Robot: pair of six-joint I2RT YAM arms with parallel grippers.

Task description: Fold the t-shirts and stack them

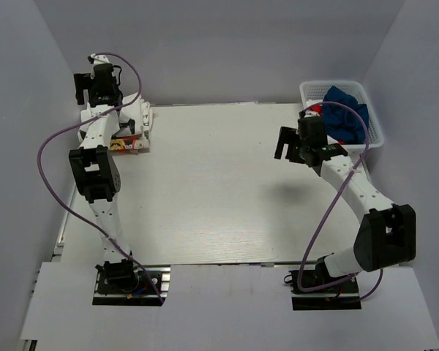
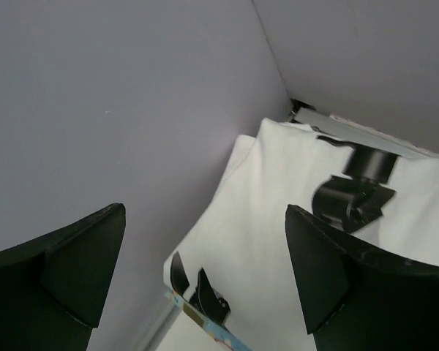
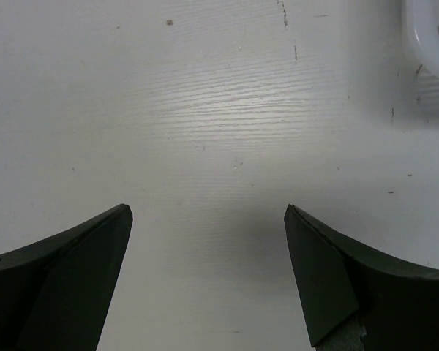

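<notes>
Over the bare tabletop the right jaws hang wide apart and hold nothing. The next tees lie just beyond them and to their right. The navy tee is heaped in the basket, with a red-marked tee peeping out beside it. Both are too crumpled to show a long axis. The right arm is plainly the nearer. At the far left the left jaws, likewise wide and empty, hover above the folded tees by the wall.
</notes>
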